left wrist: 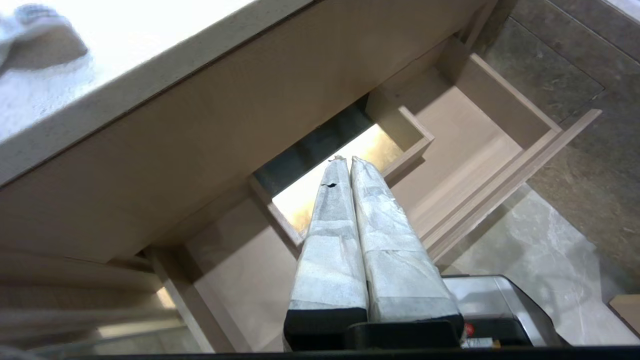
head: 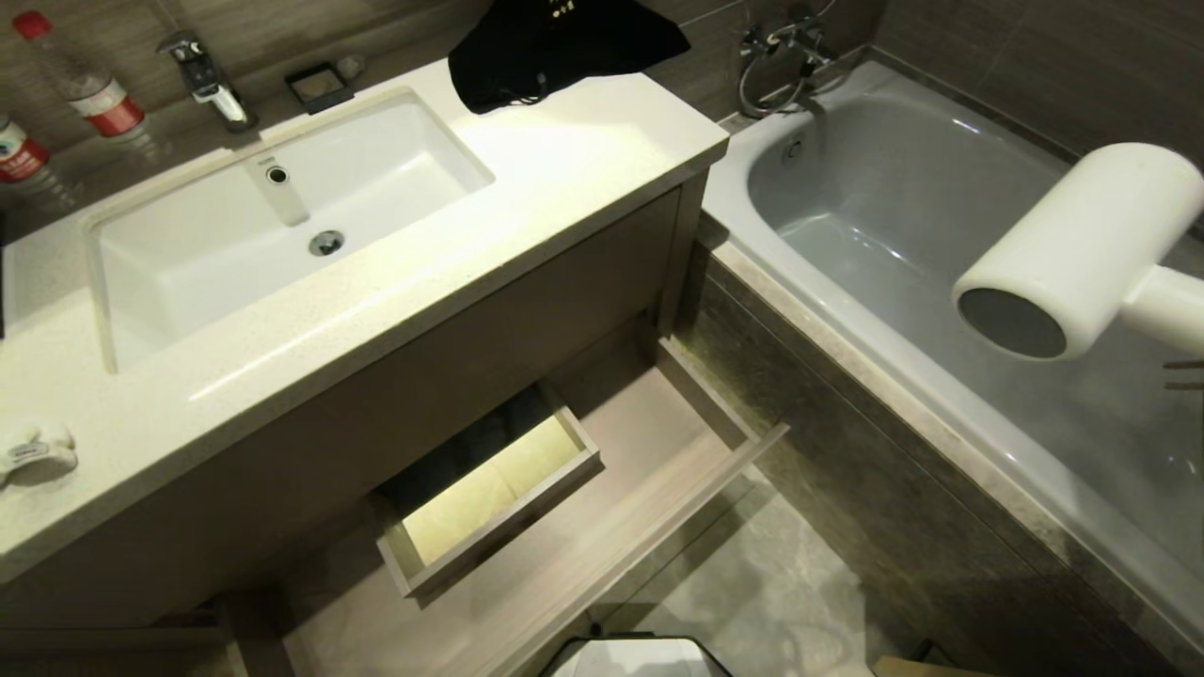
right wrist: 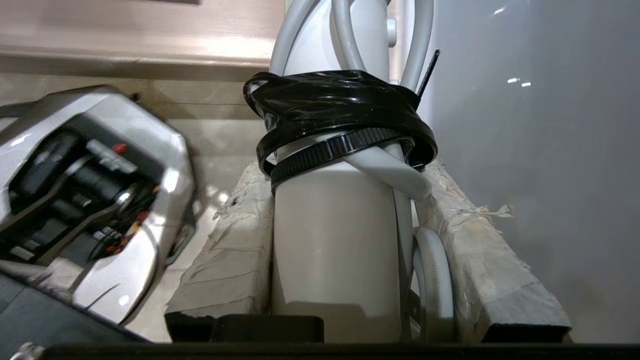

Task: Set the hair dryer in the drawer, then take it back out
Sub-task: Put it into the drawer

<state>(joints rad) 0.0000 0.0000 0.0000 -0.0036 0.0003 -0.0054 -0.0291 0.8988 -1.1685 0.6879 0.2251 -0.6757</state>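
Over bathtub (head: 847, 188): tool (right wrist: 345, 185) clamping hair dryer (head: 1072, 254)

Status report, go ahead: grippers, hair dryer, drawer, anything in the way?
Right gripper shut on hair dryer handle, held above bathtub. Left gripper shut, parked over the drawer. Drawer open, nothing blocking.

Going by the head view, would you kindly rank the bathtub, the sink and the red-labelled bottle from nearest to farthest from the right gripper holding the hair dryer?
1. Bathtub: directly beneath the hair dryer in the right gripper.
2. Sink: across the counter, to the left.
3. Red-labelled bottle: far left corner, behind the sink.
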